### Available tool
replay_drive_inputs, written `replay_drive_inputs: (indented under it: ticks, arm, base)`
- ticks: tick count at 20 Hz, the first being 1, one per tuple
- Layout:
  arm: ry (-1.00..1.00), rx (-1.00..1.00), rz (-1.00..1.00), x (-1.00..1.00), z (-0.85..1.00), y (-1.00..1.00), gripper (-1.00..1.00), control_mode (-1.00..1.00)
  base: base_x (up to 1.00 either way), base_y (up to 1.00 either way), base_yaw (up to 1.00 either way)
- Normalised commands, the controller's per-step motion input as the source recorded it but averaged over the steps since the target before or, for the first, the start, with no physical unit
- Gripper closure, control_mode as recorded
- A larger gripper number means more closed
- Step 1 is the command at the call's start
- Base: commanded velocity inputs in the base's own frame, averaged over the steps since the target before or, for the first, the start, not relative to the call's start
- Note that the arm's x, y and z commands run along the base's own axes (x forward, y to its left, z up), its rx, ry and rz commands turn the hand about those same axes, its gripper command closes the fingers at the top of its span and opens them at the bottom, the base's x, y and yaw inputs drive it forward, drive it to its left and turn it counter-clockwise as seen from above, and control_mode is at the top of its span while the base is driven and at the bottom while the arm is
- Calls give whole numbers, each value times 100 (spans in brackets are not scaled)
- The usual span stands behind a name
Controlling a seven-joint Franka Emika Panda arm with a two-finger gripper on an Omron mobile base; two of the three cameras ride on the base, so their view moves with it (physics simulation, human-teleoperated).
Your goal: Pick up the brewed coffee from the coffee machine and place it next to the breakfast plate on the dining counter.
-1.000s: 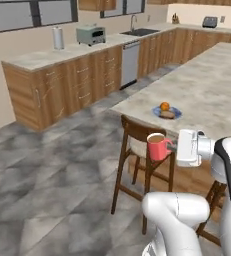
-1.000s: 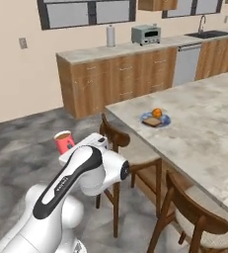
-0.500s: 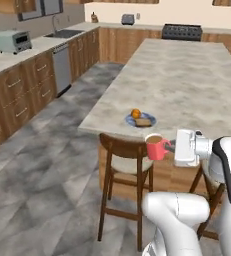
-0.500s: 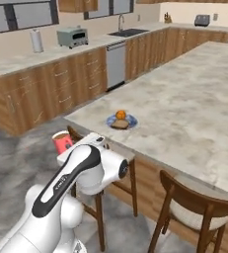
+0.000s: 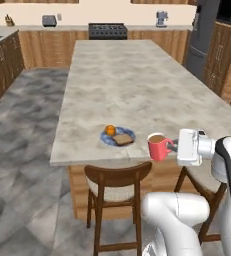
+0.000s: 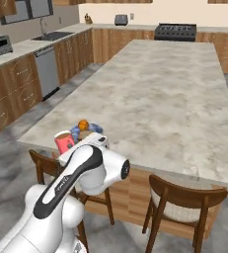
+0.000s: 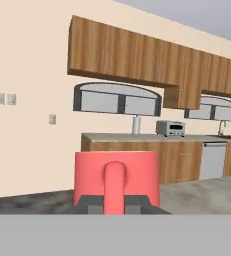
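My gripper is shut on the handle of the red mug, which is held upright with brown coffee showing inside. The mug hangs just past the near edge of the dining counter, right of the blue breakfast plate with its toast and orange fruit. From the right base, the mug is held up in front of the plate on the marbled counter. In the hand view the mug stands close between my fingertips. The blue-grey coffee machine stands on the far back counter.
A wooden chair stands under the counter edge below the plate, and another chair is to its right. A black stove and a toaster sit along the back wall. A dishwasher is in the left wall counter.
The whole picture has swung round as the base moved, bringing the island counter and plate to face me. The mug stays in my shut gripper, held the same way.
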Motion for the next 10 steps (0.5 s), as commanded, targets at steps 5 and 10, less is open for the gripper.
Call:
replay_drive_inputs:
  ticks: [5, 10]
  arm:
    - [0, 0, 0, 0, 0, 0, 100, 100]
    - [0, 0, -8, 59, 1, 2, 100, -100]
  base:
    - [100, 53, -44]
    - [40, 9, -11]
